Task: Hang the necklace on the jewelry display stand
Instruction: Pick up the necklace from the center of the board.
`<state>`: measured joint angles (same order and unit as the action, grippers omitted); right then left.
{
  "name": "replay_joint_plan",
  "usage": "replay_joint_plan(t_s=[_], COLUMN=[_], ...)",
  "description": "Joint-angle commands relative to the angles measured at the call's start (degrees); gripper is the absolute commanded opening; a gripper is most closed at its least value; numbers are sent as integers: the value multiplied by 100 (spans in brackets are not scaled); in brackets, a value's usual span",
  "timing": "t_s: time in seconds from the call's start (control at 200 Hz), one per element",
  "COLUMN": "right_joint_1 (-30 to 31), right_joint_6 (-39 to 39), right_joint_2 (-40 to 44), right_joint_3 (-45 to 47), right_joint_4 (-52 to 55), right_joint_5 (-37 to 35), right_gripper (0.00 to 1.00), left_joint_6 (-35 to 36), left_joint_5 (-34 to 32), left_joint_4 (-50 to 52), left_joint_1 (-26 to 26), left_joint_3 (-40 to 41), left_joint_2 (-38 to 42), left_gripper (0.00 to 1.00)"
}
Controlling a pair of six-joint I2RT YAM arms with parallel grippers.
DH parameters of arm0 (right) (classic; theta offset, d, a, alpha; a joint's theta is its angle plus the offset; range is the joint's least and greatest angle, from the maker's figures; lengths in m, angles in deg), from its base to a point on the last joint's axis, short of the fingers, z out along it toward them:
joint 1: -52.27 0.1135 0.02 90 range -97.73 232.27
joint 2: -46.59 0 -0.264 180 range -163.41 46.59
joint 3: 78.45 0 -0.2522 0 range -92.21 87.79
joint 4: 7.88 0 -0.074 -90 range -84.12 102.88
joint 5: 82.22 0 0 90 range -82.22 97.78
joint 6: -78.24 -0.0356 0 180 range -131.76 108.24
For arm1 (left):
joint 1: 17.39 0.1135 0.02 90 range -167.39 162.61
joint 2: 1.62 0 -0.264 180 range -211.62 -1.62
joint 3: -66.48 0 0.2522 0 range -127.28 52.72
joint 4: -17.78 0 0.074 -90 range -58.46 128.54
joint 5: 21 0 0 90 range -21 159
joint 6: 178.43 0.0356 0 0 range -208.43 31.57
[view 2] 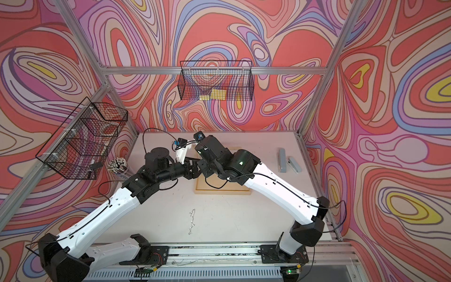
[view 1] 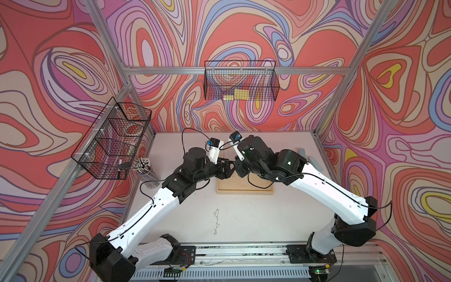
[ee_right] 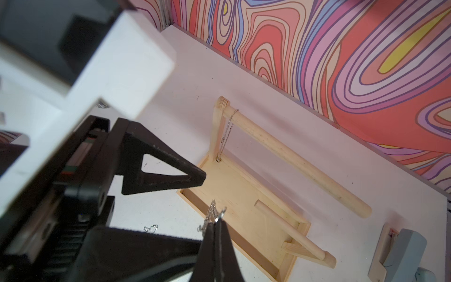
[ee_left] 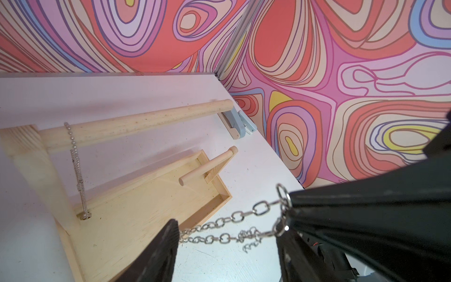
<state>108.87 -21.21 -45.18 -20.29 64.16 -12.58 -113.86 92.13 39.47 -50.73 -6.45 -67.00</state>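
Note:
The necklace (ee_left: 234,217), a silver link chain, runs in two strands between my grippers, above the table by the front of the jewelry display stand (ee_left: 136,219). My right gripper (ee_right: 218,223) is shut on its ring end (ee_left: 283,193). My left gripper (ee_left: 230,238) is open, and the strands reach one finger (ee_left: 168,244) and pass out of sight behind it. In both top views the two grippers (view 1: 225,168) (view 2: 203,168) meet over the stand's pale tray (view 1: 244,190) (view 2: 222,190). The high dowel (ee_left: 146,119) and the low dowel (ee_right: 288,232) are both bare of this chain.
A thin bead chain (ee_left: 73,146) hangs from the high dowel near its post. Another chain (view 1: 216,221) lies on the table in front. Grey staplers (view 2: 283,156) lie at the right. A cup of pencils (view 1: 144,168) stands at the left under a black wire basket (view 1: 112,141); another (view 1: 241,83) hangs at the back.

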Motion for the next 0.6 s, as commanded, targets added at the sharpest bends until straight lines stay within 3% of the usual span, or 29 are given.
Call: replay_joint_plan(t_s=[0.0, 0.27, 0.596], right_joint_1=[-157, -361, -363], right_joint_6=[39, 83, 95], right_joint_2=[146, 247, 424], right_joint_3=[114, 269, 334], right_joint_4=[-67, -220, -291], right_joint_5=[-138, 72, 419], right_gripper=[0, 0, 0], left_joint_6=[177, 290, 301], left_joint_5=[155, -56, -190], left_joint_4=[79, 236, 98], left_joint_1=[-5, -5, 3], left_joint_3=[-107, -67, -244], left_joint_2=[113, 316, -40], left_gripper=[67, 70, 70])
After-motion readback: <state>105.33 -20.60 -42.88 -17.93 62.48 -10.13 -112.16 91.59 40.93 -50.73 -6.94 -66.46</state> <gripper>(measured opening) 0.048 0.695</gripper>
